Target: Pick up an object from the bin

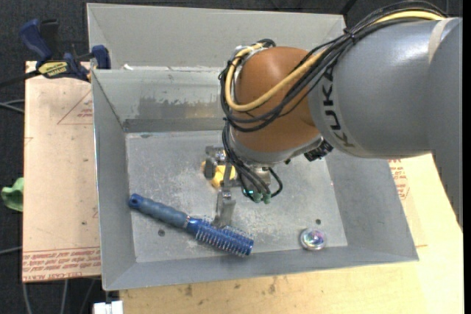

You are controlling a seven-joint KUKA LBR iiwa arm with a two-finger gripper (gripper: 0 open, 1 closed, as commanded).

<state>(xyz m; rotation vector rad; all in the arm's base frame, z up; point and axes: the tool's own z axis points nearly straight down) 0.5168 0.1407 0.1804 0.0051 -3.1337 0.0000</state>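
Observation:
A blue hairbrush [193, 225] lies slantwise near the bin's front wall, handle up-left and bristled head down-right. My gripper [224, 213] hangs below the orange wrist cover at the bin's middle, and its lower end comes down right at the brush where the handle meets the head. Whether it touches the brush I cannot tell. A small yellow piece [215, 172] shows just under the cover, and I cannot tell if it is loose or part of the gripper.
A small shiny round thing [313, 239] lies near the front right corner of the bin. The arm and its orange cover hide the bin's right middle and back.

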